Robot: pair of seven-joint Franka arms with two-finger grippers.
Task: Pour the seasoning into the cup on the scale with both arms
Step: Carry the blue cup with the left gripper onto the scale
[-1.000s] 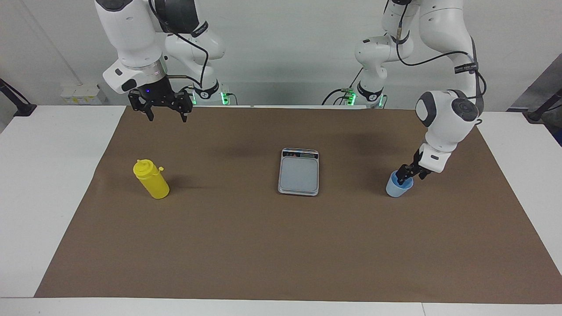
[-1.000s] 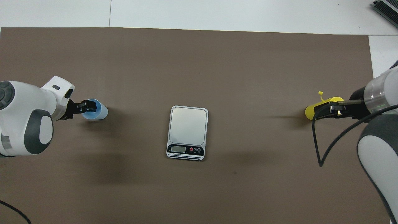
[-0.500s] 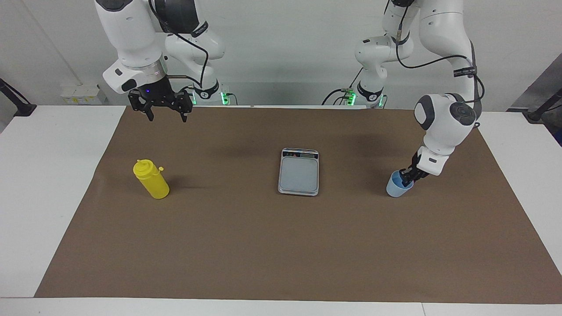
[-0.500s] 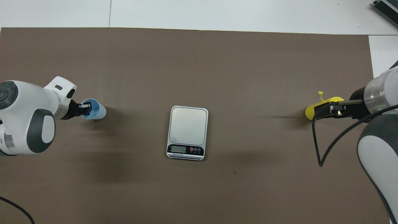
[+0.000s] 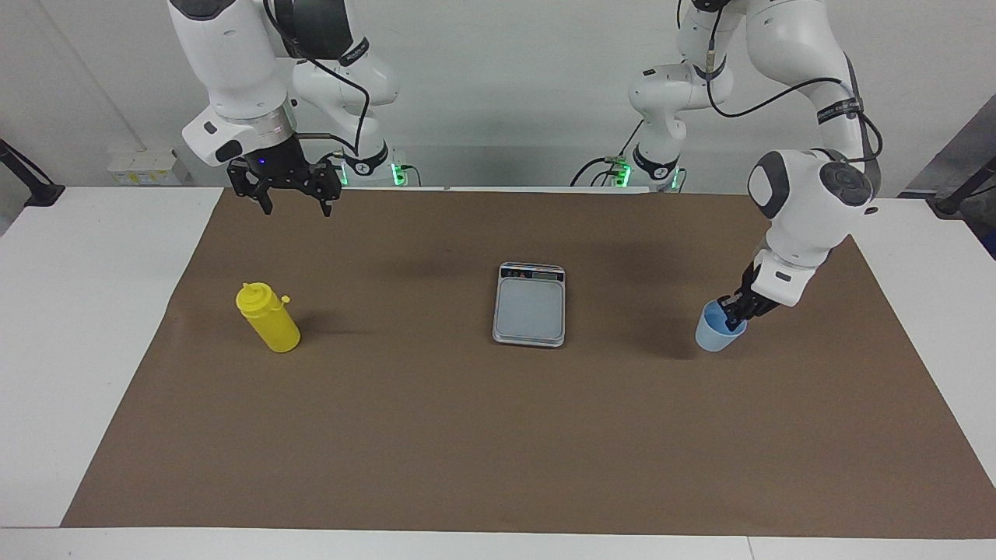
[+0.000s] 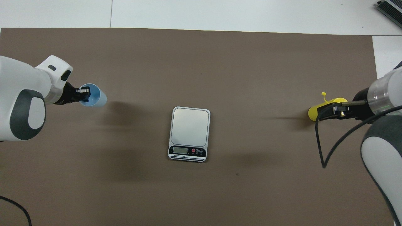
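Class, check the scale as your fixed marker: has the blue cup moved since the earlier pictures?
Yes. The cup, gripped by the left end effector, has lifted and shifted away from the scale.

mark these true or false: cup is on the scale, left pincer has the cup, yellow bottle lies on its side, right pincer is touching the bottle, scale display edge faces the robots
1. The cup is on the scale. False: the light blue cup is off the kitchen scale, toward the left arm's end of the table, lifted clear of the brown mat.
2. The left pincer has the cup. True: the left pincer is shut on its rim.
3. The yellow bottle lies on its side. False: the yellow squeeze bottle stands upright.
4. The right pincer is touching the bottle. False: the right pincer hangs open, well above it.
5. The scale's display edge faces the robots. True.
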